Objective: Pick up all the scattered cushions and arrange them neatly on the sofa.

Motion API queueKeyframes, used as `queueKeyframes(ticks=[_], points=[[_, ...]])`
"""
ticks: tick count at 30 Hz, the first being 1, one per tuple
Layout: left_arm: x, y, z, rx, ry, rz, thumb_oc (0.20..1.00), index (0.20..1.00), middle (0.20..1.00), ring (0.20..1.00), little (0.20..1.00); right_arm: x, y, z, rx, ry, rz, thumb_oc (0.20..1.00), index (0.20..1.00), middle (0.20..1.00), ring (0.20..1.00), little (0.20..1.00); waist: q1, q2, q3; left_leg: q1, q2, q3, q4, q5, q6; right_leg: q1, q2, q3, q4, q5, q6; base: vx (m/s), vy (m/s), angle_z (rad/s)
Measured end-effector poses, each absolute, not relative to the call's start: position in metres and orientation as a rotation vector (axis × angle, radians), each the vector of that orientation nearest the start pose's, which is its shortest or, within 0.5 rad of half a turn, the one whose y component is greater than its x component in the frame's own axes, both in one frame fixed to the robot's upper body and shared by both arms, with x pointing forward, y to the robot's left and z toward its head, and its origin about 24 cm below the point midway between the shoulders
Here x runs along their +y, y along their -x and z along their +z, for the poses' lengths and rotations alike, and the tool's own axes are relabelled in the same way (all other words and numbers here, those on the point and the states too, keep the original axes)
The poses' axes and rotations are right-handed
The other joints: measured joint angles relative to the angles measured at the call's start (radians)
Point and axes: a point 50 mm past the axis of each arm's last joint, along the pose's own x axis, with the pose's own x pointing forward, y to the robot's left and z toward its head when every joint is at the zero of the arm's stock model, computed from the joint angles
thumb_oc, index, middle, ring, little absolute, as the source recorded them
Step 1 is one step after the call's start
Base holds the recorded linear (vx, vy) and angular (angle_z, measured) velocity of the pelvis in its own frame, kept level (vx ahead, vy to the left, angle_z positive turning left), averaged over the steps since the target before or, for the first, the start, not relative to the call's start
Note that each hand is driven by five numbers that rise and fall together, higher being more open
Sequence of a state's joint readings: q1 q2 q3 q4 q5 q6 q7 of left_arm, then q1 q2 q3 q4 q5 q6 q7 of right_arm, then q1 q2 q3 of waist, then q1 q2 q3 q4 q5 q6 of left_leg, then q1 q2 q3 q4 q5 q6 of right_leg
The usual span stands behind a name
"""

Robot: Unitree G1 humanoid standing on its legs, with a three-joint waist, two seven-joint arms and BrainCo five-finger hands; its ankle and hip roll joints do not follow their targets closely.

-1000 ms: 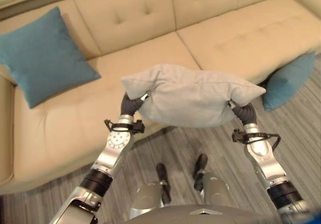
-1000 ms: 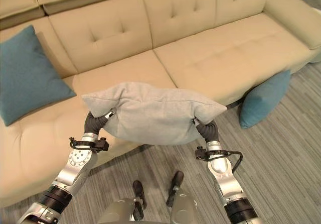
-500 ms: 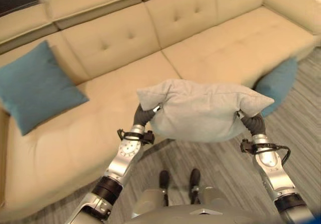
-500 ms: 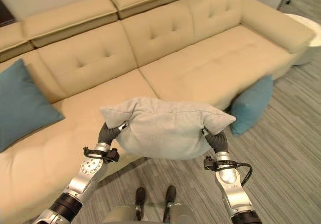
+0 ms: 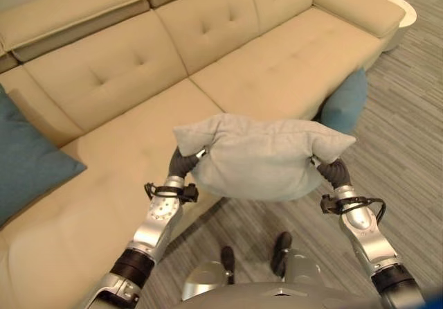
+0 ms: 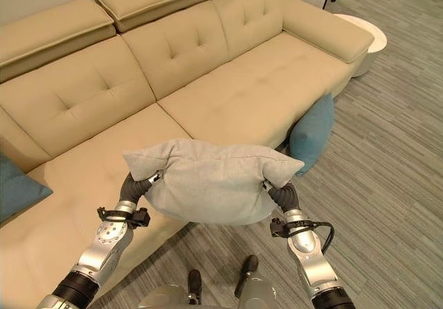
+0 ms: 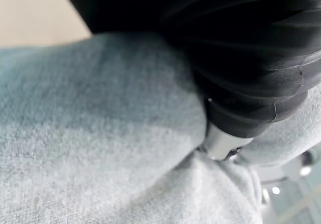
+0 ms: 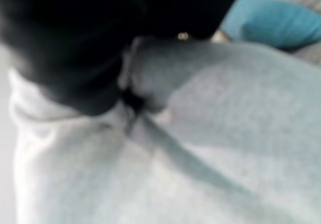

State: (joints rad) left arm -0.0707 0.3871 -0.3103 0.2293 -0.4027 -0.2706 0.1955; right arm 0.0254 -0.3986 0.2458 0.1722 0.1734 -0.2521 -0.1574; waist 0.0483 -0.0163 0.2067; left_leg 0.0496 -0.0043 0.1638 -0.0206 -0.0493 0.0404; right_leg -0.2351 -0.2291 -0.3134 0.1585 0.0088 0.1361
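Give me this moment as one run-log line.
held: grey cushion between left hand and right hand, fingers hidden | on floor: teal cushion against sofa front | on seat: another teal cushion

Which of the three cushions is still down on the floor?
The teal cushion leaning against the sofa front; the other teal one lies on the seat, the grey is carried.

Probably a home living room: a beige tufted sofa [image 6: 228, 80], teal cushions [image 6: 310, 134], striped carpet [image 6: 387, 149].
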Motion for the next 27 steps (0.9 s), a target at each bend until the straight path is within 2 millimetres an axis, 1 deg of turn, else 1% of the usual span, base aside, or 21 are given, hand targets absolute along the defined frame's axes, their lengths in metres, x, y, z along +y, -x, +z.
queueKeyframes(ticks=[1, 2, 3, 4, 6, 8, 9, 10, 11, 13, 14, 15, 18, 19, 20, 21, 22, 24, 25, 26, 27], points=[[0.178, -0.257, 0.024, -0.009, 0.001, -0.016, 0.2, 0.2, 0.2, 0.2, 0.2, -0.186, -0.239, 0.018, -0.001, 0.216, 0.061, 0.2, 0.2, 0.2, 0.2, 0.2, -0.005, -0.005, -0.002, 0.003, 0.017, -0.02, 0.004, -0.01, -0.023, 0.011, 0.017, 0.004, -0.062, 0.029, -0.001, 0.3, -0.256, 0.84], [0.177, -0.257, 0.023, -0.003, 0.008, -0.014, 0.2, 0.2, 0.2, 0.2, 0.2, -0.186, -0.237, 0.016, 0.006, 0.213, 0.058, 0.2, 0.2, 0.2, 0.2, 0.2, -0.013, -0.019, -0.004, 0.019, 0.031, -0.067, 0.01, -0.008, -0.061, 0.057, 0.039, 0.018, -0.102, 0.077, -0.02, 0.2, -0.231, 1.2], [0.172, -0.255, 0.02, 0.008, 0.03, -0.016, 0.2, 0.2, 0.2, 0.2, 0.2, -0.191, -0.235, 0.015, 0.016, 0.217, 0.043, 0.2, 0.2, 0.2, 0.2, 0.2, -0.019, -0.008, -0.013, 0.019, 0.054, -0.108, 0.043, -0.021, -0.082, 0.091, 0.066, 0.022, -0.116, 0.097, -0.044, 0.14, -0.205, 1.23], [0.165, -0.254, 0.017, 0.014, 0.057, -0.019, 0.2, 0.2, 0.2, 0.2, 0.2, -0.195, -0.236, 0.017, 0.01, 0.222, 0.029, 0.2, 0.2, 0.2, 0.2, 0.2, -0.013, -0.008, -0.016, -0.013, 0.074, -0.131, 0.102, -0.02, -0.09, 0.106, 0.087, -0.002, -0.112, 0.081, -0.073, 0.11, -0.205, 1.01], [0.163, -0.253, 0.016, 0.017, 0.069, -0.02, 0.2, 0.2, 0.2, 0.2, 0.2, -0.2, -0.24, 0.027, -0.03, 0.219, 0.008, 0.2, 0.2, 0.2, 0.2, 0.2, 0.004, -0.02, -0.015, -0.15, 0.094, -0.123, 0.337, -0.013, -0.101, 0.12, 0.097, -0.048, -0.12, 0.055, -0.123, 0.09, -0.177, 0.56], [0.163, -0.252, 0.015, 0.023, 0.068, -0.02, 0.2, 0.2, 0.2, 0.2, 0.2, -0.198, -0.245, 0.031, -0.05, 0.203, 0.006, 0.2, 0.2, 0.2, 0.2, 0.2, 0.019, -0.022, -0.013, -0.223, 0.12, -0.144, 0.495, 0.019, -0.144, 0.151, 0.121, -0.06, -0.13, 0.046, -0.171, 0.1, -0.122, 0.15], [0.163, -0.253, 0.016, 0.02, 0.074, -0.022, 0.2, 0.2, 0.2, 0.2, 0.2, -0.197, -0.246, 0.033, -0.056, 0.187, 0.002, 0.2, 0.2, 0.2, 0.2, 0.2, 0.021, -0.035, -0.006, -0.254, 0.107, -0.143, 0.533, 0.005, -0.151, 0.182, 0.125, -0.074, -0.155, 0.037, -0.18, 0.14, -0.062, 0.27], [0.161, -0.255, 0.019, 0.007, 0.076, -0.034, 0.2, 0.2, 0.2, 0.2, 0.2, -0.198, -0.248, 0.036, -0.069, 0.174, -0.005, 0.2, 0.2, 0.2, 0.2, 0.2, 0.007, -0.043, -0.001, -0.278, 0.068, -0.112, 0.449, -0.004, -0.15, 0.207, 0.128, -0.086, -0.192, 0.026, -0.167, 0.23, -0.014, 0.23], [0.16, -0.256, 0.02, 0.005, 0.077, -0.035, 0.2, 0.2, 0.2, 0.2, 0.2, -0.198, -0.249, 0.037, -0.073, 0.178, -0.005, 0.2, 0.2, 0.2, 0.2, 0.2, 0.007, -0.045, 0.001, -0.296, 0.042, -0.081, 0.359, -0.003, -0.145, 0.22, 0.138, -0.094, -0.214, 0.023, -0.163, 0.34, 0.018, 0.23], [0.16, -0.258, 0.022, -0.001, 0.075, -0.038, 0.2, 0.2, 0.2, 0.2, 0.2, -0.198, -0.249, 0.035, -0.066, 0.169, -0.015, 0.2, 0.2, 0.2, 0.2, 0.2, -0.006, -0.047, 0.007, -0.324, 0.036, 0.015, 0.24, 0.017, -0.118, 0.253, 0.163, -0.112, -0.25, 0.008, -0.153, 0.27, 0.027, 0.23], [0.159, -0.26, 0.022, -0.003, 0.076, -0.038, 0.2, 0.2, 0.2, 0.2, 0.2, -0.198, -0.25, 0.033, -0.057, 0.165, -0.024, 0.2, 0.2, 0.2, 0.2, 0.2, -0.004, -0.047, 0.008, -0.336, 0.049, 0.072, 0.169, 0.043, -0.119, 0.257, 0.179, -0.117, -0.249, 0.0, -0.145, 0.17, 0.015, 0.05], [0.161, -0.26, 0.022, -0.001, 0.066, -0.035, 0.2, 0.2, 0.2, 0.2, 0.2, -0.196, -0.252, 0.031, -0.05, 0.165, -0.021, 0.2, 0.2, 0.2, 0.2, 0.2, 0.013, -0.041, 0.014, -0.367, 0.076, 0.102, 0.114, 0.092, -0.12, 0.282, 0.217, -0.116, -0.249, -0.019, -0.158, 0.37, 0.089, -0.14], [0.163, -0.26, 0.021, 0.01, 0.055, -0.035, 0.2, 0.2, 0.2, 0.2, 0.2, -0.195, -0.252, 0.029, -0.045, 0.158, -0.03, 0.2, 0.2, 0.2, 0.2, 0.2, 0.021, -0.04, 0.014, -0.347, 0.069, 0.101, 0.146, 0.115, -0.108, 0.353, 0.231, -0.112, -0.246, -0.065, -0.151, 0.35, 0.141, -0.2], [0.163, -0.259, 0.021, 0.012, 0.054, -0.034, 0.2, 0.2, 0.2, 0.2, 0.2, -0.194, -0.252, 0.029, -0.046, 0.153, -0.032, 0.2, 0.2, 0.2, 0.2, 0.2, 0.021, -0.028, 0.005, -0.288, 0.054, 0.09, 0.132, 0.1, -0.085, 0.375, 0.226, -0.107, -0.195, -0.109, -0.134, 0.22, 0.153, -0.12], [0.163, -0.26, 0.021, 0.012, 0.053, -0.035, 0.2, 0.2, 0.2, 0.2, 0.2, -0.193, -0.252, 0.029, -0.046, 0.151, -0.032, 0.2, 0.2, 0.2, 0.2, 0.2, 0.011, -0.017, -0.007, -0.246, 0.049, 0.08, 0.096, 0.135, -0.023, 0.38, 0.219, -0.106, -0.14, -0.15, -0.119, 0.2, 0.182, 0.0], [0.164, -0.261, 0.022, 0.007, 0.049, -0.035, 0.2, 0.2, 0.2, 0.2, 0.2, -0.191, -0.252, 0.029, -0.047, 0.139, -0.034, 0.2, 0.2, 0.2, 0.2, 0.2, 0.008, -0.035, -0.014, -0.213, 0.022, 0.081, 0.072, 0.134, 0.025, 0.37, 0.182, -0.106, -0.066, -0.188, -0.092, 0.2, 0.182, 0.05], [0.165, -0.262, 0.024, -0.001, 0.049, -0.031, 0.2, 0.2, 0.2, 0.2, 0.2, -0.189, -0.253, 0.032, -0.06, 0.137, -0.03, 0.2, 0.2, 0.2, 0.2, 0.2, 0.011, -0.034, -0.02, -0.184, 0.005, 0.085, 0.047, 0.136, 0.048, 0.325, 0.139, -0.106, 0.056, -0.208, -0.068, 0.19, 0.17, -0.01], [0.164, -0.265, 0.029, -0.019, 0.041, -0.041, 0.2, 0.2, 0.2, 0.2, 0.2, -0.189, -0.255, 0.036, -0.076, 0.137, -0.03, 0.2, 0.2, 0.2, 0.2, 0.2, 0.014, -0.034, -0.02, -0.143, -0.017, 0.083, 0.028, 0.121, 0.078, 0.24, 0.072, -0.092, 0.289, -0.231, -0.029, 0.16, 0.121, 0.11], [0.166, -0.267, 0.032, -0.029, 0.03, -0.041, 0.2, 0.2, 0.2, 0.2, 0.2, -0.188, -0.255, 0.038, -0.085, 0.134, -0.026, 0.2, 0.2, 0.2, 0.2, 0.2, 0.009, -0.037, -0.021, -0.124, -0.038, 0.057, 0.027, 0.112, 0.086, 0.198, 0.046, -0.052, 0.404, -0.243, -0.01, 0.15, 0.063, 0.47], [0.167, -0.271, 0.037, -0.045, 0.023, -0.044, 0.2, 0.2, 0.2, 0.2, 0.2, -0.187, -0.255, 0.039, -0.091, 0.132, -0.024, 0.2, 0.2, 0.2, 0.2, 0.2, 0.002, -0.036, -0.019, -0.107, -0.05, 0.033, 0.027, 0.106, 0.091, 0.162, 0.04, -0.002, 0.462, -0.247, -0.004, 0.14, 0.034, 0.61], [0.167, -0.273, 0.04, -0.058, 0.021, -0.045, 0.2, 0.2, 0.2, 0.2, 0.2, -0.187, -0.256, 0.04, -0.093, 0.132, -0.024, 0.2, 0.2, 0.2, 0.2, 0.2, 0.005, -0.033, -0.018, -0.084, -0.055, 0.009, 0.016, 0.102, 0.09, 0.136, 0.045, 0.028, 0.463, -0.254, -0.009, 0.13, -0.001, 0.56]])
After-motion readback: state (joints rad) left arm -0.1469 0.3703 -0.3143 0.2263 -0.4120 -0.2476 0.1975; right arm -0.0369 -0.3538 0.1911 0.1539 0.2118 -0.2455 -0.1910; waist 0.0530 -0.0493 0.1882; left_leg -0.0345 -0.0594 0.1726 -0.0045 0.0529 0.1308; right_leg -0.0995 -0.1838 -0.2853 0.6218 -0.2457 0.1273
